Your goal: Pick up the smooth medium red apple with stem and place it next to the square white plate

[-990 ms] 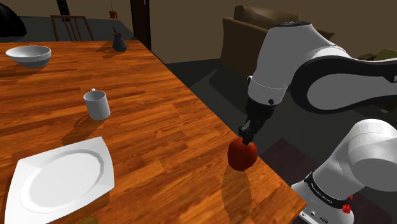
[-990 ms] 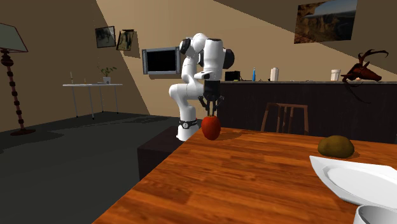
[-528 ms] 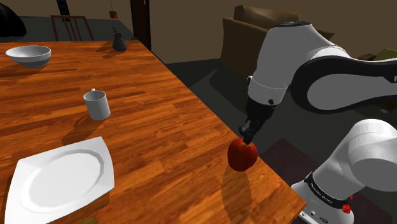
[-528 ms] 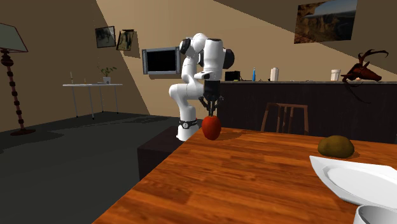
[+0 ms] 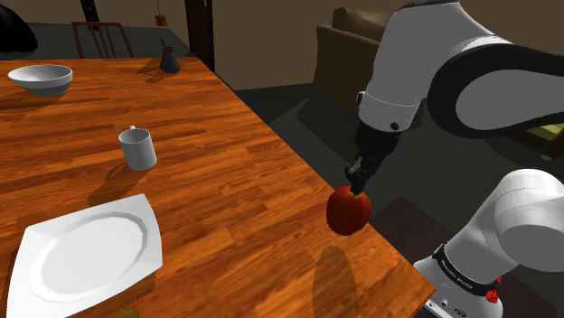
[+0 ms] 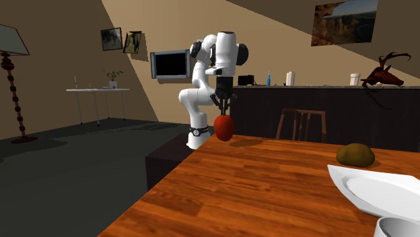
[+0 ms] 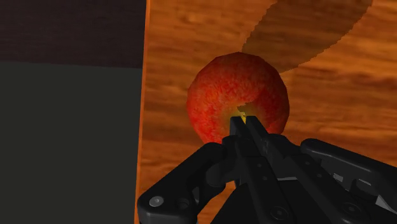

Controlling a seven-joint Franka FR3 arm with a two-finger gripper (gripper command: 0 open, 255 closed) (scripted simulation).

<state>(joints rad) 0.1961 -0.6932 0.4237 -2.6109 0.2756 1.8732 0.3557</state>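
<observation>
As wrist view shows, claw (image 7: 244, 122) seemingly pinching top of apple (image 7: 213, 95)

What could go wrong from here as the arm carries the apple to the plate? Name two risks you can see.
1. The gripper pinches the apple only at its top, by the stem. The fruit hangs below the fingers and may slip out.
2. The apple hangs close to the edge of the table. If dropped, it could roll off to the floor.
</observation>
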